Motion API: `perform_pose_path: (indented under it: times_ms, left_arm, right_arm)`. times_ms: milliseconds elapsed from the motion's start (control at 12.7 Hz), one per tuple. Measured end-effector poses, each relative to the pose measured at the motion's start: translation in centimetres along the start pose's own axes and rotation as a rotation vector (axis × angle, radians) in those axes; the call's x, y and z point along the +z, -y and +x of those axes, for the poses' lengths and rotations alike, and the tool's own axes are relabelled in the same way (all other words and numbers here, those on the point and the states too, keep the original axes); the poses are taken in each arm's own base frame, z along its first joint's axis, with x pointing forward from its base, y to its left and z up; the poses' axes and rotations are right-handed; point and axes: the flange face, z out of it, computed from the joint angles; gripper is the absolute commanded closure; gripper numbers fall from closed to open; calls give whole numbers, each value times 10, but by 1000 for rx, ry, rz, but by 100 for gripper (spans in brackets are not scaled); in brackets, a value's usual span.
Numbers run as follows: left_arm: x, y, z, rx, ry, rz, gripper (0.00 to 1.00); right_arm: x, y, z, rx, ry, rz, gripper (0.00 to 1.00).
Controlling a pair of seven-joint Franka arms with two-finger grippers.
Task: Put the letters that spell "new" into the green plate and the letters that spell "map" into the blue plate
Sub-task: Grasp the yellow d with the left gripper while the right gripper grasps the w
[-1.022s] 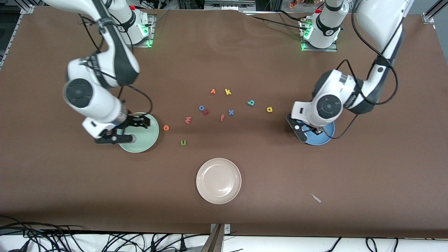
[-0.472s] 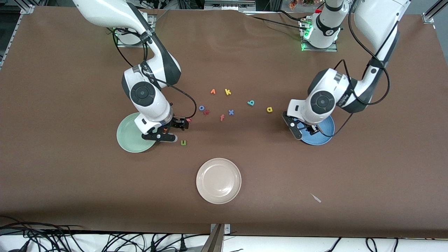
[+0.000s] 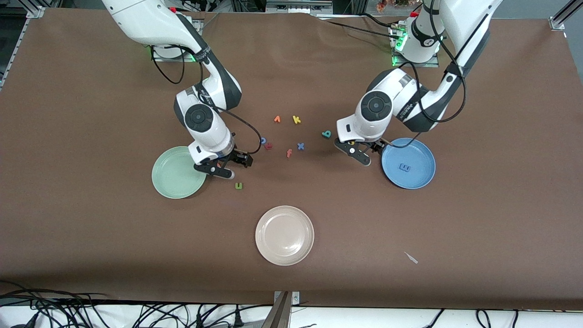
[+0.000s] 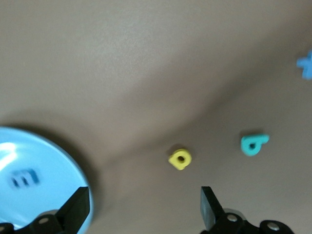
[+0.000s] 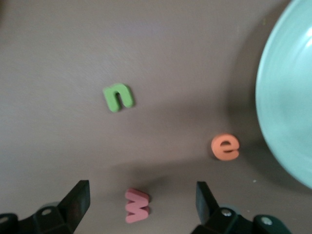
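Left pincer (image 3: 362,155): positioned low over the bench (image 3: 478,237), just beside the blue plate (image 3: 421,180) on the side toward the right arm's end. Fingers (image 4: 78,207) stand apart and hold nothing. In the left wrist view, the yellow a (image 4: 180,159) lies on the bench between the spread fingers, clear of both.

Right pincer (image 3: 227,167): positioned low over the bench, just beside the green plate (image 3: 171,177) on the side toward the left arm's end. Fingers (image 5: 78,200) stand apart and hold nothing. In the right wrist view, the salmon-red w (image 5: 137,205) lies between the fingers; the orange e (image 5: 225,146) lies near the green plate's rim, outside it.

Task items:
- Blue m (image 3: 404,167): lying in the blue plate.
- Teal-green p (image 3: 326,134): on the bench, near the left pincer, farther from the front camera than it.
- Olive-green n (image 3: 238,185): on the bench, nearer to the front camera than the right pincer.
- The green plate holds no letter.

Other items:
- Orange v (image 3: 277,119) and yellow k (image 3: 296,120): side by side mid-bench.
- Blue x (image 3: 300,146) and salmon f (image 3: 288,153): close together, nearer to the front camera than the v and k.
- Blue o (image 3: 263,140): partly covered by the right arm's cable.
- Beige-white plate (image 3: 284,235): well apart from the letters, nearest to the front camera.
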Motion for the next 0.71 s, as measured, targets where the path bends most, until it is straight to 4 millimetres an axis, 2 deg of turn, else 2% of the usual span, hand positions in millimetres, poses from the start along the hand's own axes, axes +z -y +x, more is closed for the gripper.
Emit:
perform_pose_path:
  times_ms: [157,314,550,708]
  left_arm:
    - [8,-19,-3,-151,0,-7,0]
    - [25,-31,-7,-260,-37,-39,1]
    - [59,-42,-23,-360,-57,-83,7]
    - [67,-43,-29,-411,-46,-85,13]
  right_arm:
    - [13,-2,-17,58,-7,23,4]
    - [14,7,-30,81,-8,39,4]
    - [18,21,-48,80,-8,46,6]
    - [22,20,-51,68,-10,38,11]
